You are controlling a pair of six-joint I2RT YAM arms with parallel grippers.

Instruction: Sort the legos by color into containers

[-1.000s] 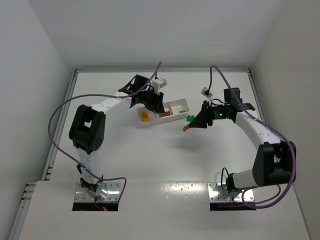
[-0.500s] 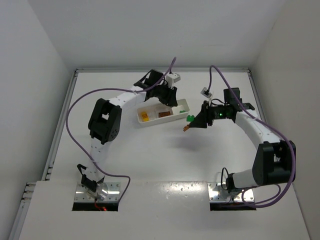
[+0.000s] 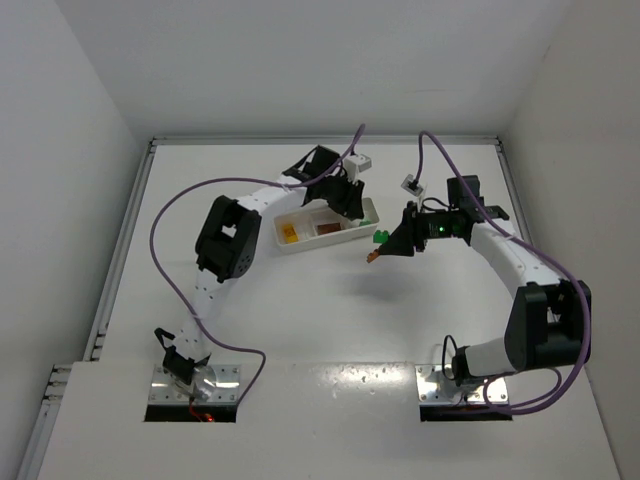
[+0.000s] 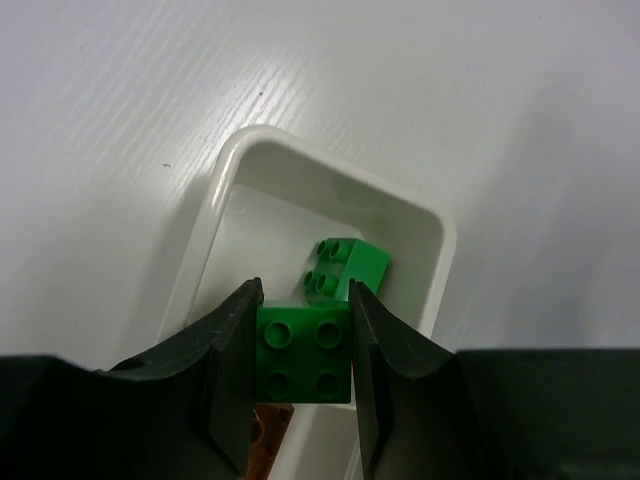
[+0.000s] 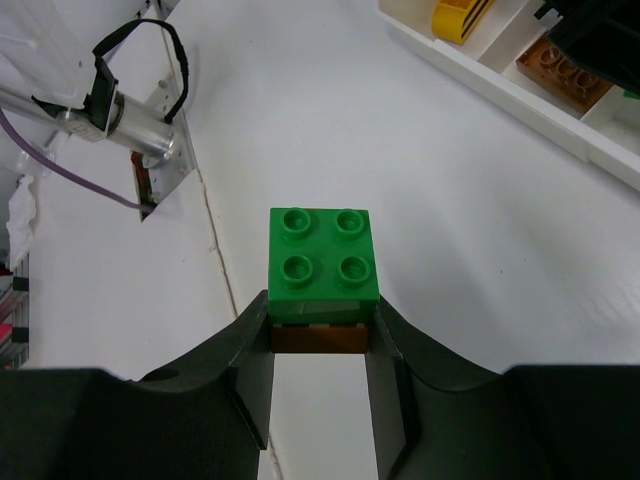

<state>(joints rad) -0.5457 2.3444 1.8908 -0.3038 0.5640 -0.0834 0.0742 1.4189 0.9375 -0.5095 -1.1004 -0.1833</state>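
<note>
The white tray lies at the table's middle back. Its left compartment holds a yellow-orange brick, its middle one a reddish-brown brick. My left gripper hovers over the right end compartment. In the left wrist view it is shut on a green brick, above another green brick lying in that compartment. My right gripper is off the tray's right end, above the table. It is shut on a green brick stacked on a reddish-brown brick.
White enclosure walls stand left, right and behind. Purple cables arch over both arms. The right wrist view shows the tray at its top right and the left arm's base plate at its top left.
My left gripper has moved right along the tray, from over its middle compartment to over the right end compartment. The right arm has not moved.
</note>
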